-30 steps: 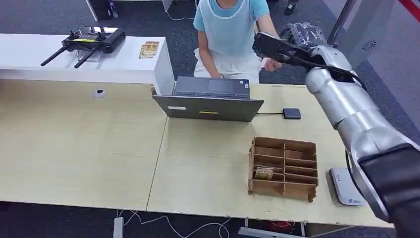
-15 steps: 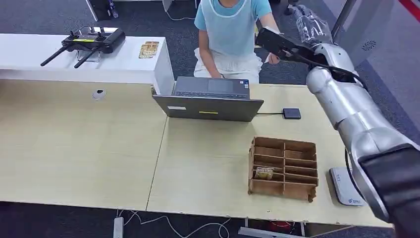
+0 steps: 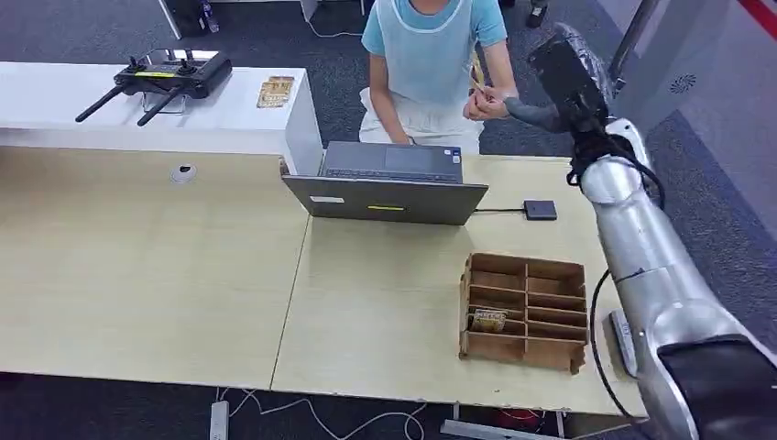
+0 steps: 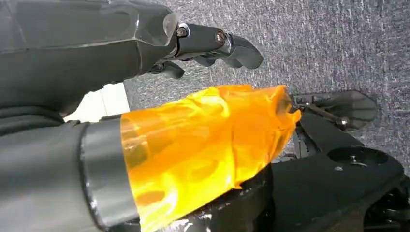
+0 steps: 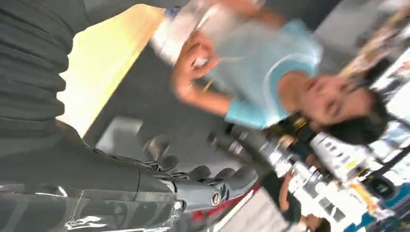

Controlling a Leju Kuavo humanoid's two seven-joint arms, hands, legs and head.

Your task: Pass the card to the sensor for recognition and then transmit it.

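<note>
A person in a light blue top sits behind the laptop, and the person's hand (image 3: 486,103) pinches a thin tan card (image 3: 477,77) in front of the chest. My right hand (image 3: 561,69) is raised just to the right of that hand, a little apart from it. In the right wrist view its dark fingers (image 5: 220,180) are spread with nothing between them, and the person's hand (image 5: 192,55) is blurred beyond. My left hand (image 4: 212,41) hangs over grey carpet, its fingers stretched out and empty, with an orange film over its thumb (image 4: 203,145).
A cardboard slot box (image 3: 525,312) with another card (image 3: 488,320) stands at the table's front right. A white flat device (image 3: 624,341) lies beside it, partly behind my right arm. A small black pad (image 3: 540,209) is wired to the open laptop (image 3: 389,183).
My right hand has lifted and swung right, away from the person's hand. The person's hand has drawn back towards the chest and now shows the card in its fingers.
</note>
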